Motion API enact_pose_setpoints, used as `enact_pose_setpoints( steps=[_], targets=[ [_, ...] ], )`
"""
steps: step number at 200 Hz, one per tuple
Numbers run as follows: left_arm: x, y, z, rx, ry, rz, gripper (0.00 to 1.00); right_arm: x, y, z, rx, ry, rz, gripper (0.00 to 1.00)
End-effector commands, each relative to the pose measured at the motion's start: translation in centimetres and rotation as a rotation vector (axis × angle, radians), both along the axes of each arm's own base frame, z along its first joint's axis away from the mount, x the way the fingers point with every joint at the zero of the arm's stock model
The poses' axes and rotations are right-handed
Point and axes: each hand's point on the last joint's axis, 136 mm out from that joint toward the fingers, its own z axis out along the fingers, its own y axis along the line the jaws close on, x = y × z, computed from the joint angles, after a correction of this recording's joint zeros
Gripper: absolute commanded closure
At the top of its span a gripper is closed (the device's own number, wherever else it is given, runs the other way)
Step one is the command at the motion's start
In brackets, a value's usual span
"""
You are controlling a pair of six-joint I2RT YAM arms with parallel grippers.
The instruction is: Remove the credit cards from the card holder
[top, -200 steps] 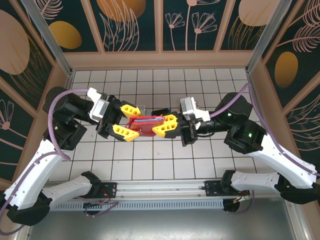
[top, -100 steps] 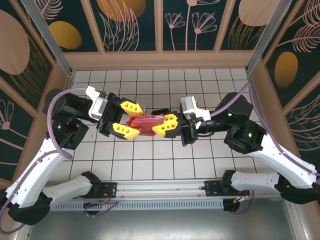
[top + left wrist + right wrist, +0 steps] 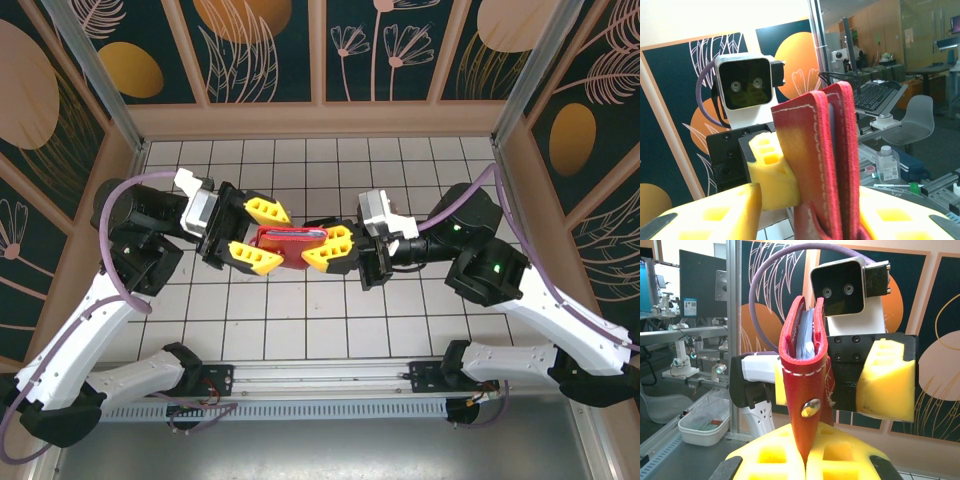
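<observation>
Card holder (image 3: pixel 807 385) stands pinched in right hand (image 3: pixel 805 462).

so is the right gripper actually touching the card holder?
Touching. The right wrist view shows it: the yellow fingers of the right gripper are closed on the lower end of the red card holder, with no gap on either side.

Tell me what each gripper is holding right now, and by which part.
Right gripper pinches the red card holder by its snap-button end. Left gripper straddles the opposite end, jaws open, gripping nothing.
</observation>
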Motion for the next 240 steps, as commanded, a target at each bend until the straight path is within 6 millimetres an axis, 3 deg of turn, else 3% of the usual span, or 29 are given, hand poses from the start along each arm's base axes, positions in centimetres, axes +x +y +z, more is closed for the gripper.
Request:
enact_pose_setpoints(
  steps=[1, 24, 74, 127, 157, 198, 240],
  targets=[
    [1.1, -0.3, 0.4, -0.034, 0.018, 0.055, 0.56, -1.1, -0.1, 1.4, 0.038, -0.007, 0.050, 1.00],
    [0.5, 0.1, 0.4, -0.032, 0.010, 0.048, 0.47, -0.3, -0.4, 1.6, 0.054, -0.002, -0.010, 1.00],
    [-1.5, 1.2, -0.1, -0.005, -0.031, 0.031, 0.42, -0.4, -1.3, 1.9, 0.063, -0.005, -0.033, 1.00],
    [-1.4, 1.2, -0.1, 0.000, -0.027, 0.026, 0.46, -1.0, -1.4, 1.7, 0.057, -0.009, -0.001, 1.00],
    [-1.5, 1.2, 0.1, -0.004, -0.033, 0.024, 0.56, -1.1, -1.4, 1.6, 0.053, -0.008, 0.009, 1.00],
    [-1.9, 1.5, 0.3, -0.003, -0.043, 0.020, 0.49, -1.6, -2.0, 1.7, 0.067, -0.018, 0.018, 1.00],
    [-2.0, 1.7, 0.5, -0.009, -0.052, 0.041, 0.49, -1.6, -2.1, 1.5, 0.054, -0.014, 0.018, 1.00]
  ],
)
